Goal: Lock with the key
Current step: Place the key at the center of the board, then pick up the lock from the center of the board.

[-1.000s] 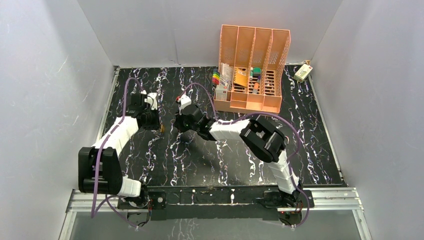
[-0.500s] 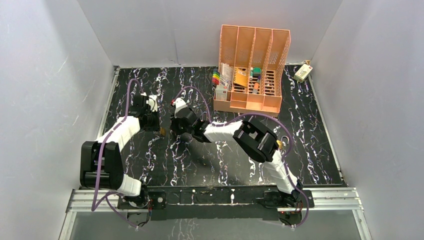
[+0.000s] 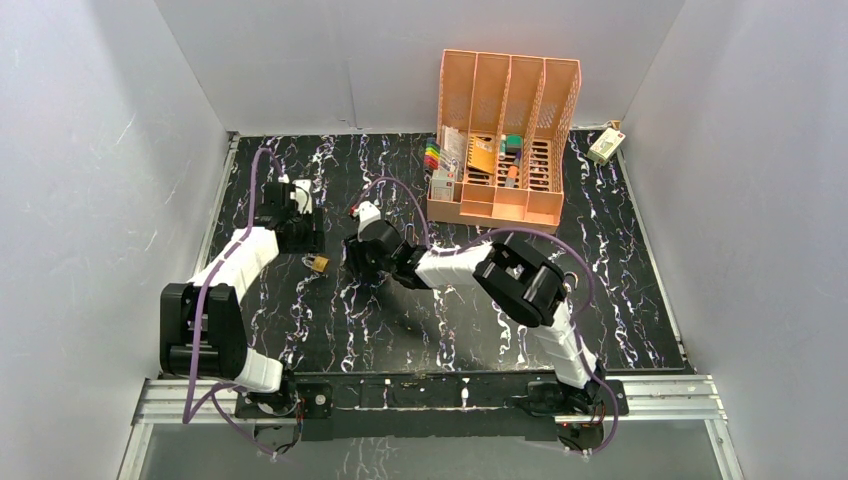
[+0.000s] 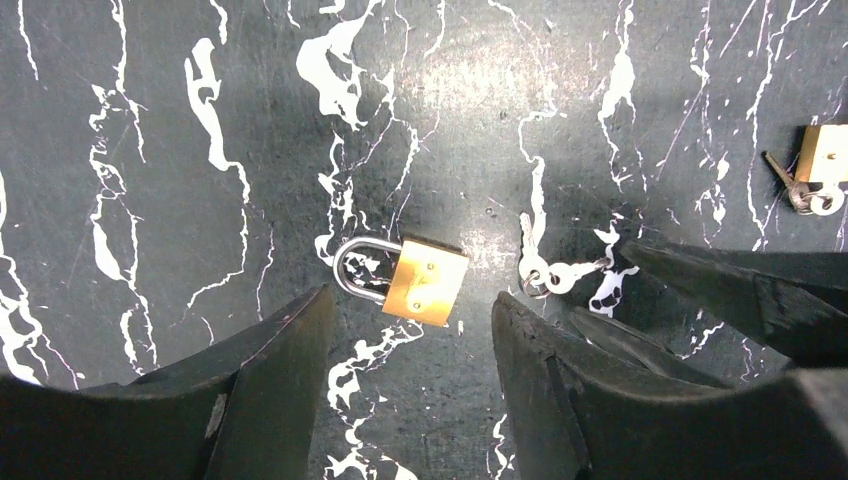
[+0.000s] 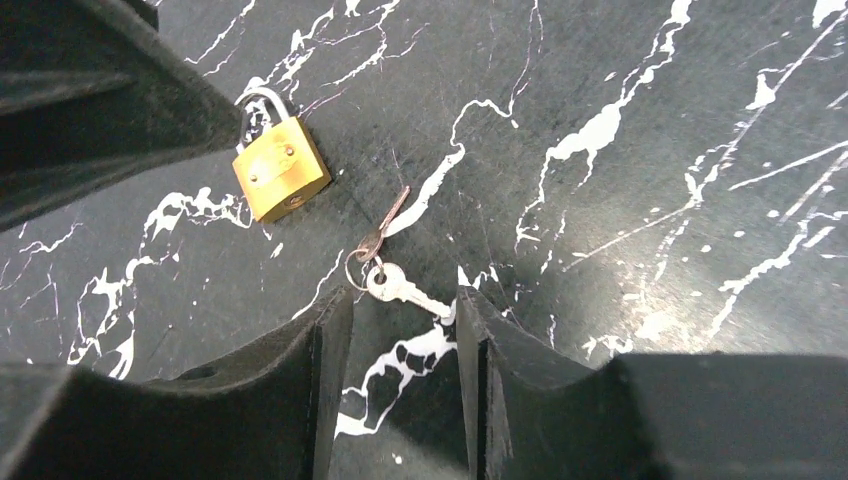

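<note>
A small brass padlock (image 4: 425, 282) lies flat on the black marbled table (image 4: 150, 150). A ring of two keys (image 4: 555, 275) lies just beside its body, apart from it. Both look light, hard and slippery, and a thin key is likely best pinched by its head. The left gripper (image 4: 412, 305) hangs open over the padlock and the right gripper (image 5: 402, 300) hangs open over the keys. Both are empty.

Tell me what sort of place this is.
Probably a robot test cell: plain white panel walls box in a black white-veined marble-pattern tabletop, a metal rail at its near edge holds the left arm and right arm, and a small brass padlock lies out as a prop.
</note>
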`<state>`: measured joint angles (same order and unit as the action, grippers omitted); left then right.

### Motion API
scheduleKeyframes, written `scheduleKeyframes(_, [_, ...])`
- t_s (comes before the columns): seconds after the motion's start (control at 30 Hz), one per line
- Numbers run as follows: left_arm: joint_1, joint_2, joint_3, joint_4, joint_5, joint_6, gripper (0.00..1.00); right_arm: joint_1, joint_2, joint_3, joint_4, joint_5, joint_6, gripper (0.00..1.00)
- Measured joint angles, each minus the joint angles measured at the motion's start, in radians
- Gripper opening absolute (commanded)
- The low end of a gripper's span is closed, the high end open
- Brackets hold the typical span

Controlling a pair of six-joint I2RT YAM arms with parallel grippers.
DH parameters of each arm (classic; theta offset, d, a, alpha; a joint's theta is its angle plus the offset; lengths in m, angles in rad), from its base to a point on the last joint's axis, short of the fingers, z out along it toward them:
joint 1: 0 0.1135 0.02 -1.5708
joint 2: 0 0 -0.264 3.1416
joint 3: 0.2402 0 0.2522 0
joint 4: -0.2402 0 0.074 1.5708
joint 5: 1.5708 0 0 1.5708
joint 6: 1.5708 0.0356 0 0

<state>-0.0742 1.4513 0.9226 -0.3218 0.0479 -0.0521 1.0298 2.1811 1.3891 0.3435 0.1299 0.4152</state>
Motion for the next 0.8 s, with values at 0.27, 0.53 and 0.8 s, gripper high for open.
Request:
scheduleKeyframes(0.27, [0.0, 0.0, 0.012, 0.0, -0.006, -0.005, 0.77, 0.0, -0.14, -0.067, -0.011, 0.049, -0.074, 0.94])
scheduleKeyframes(0.53, [0.0, -0.014, 0.025, 0.008, 0.045, -0.027, 0.77, -0.01, -0.294, -0.098, -0.08, 0.113, -0.156, 0.0])
scheduleKeyframes(0.8, [0.0, -0.023, 0.041, 0.019, 0.077, -0.034, 0.77, -0.085, -0.36, -0.197, -0.156, 0.136, -0.13, 0.88])
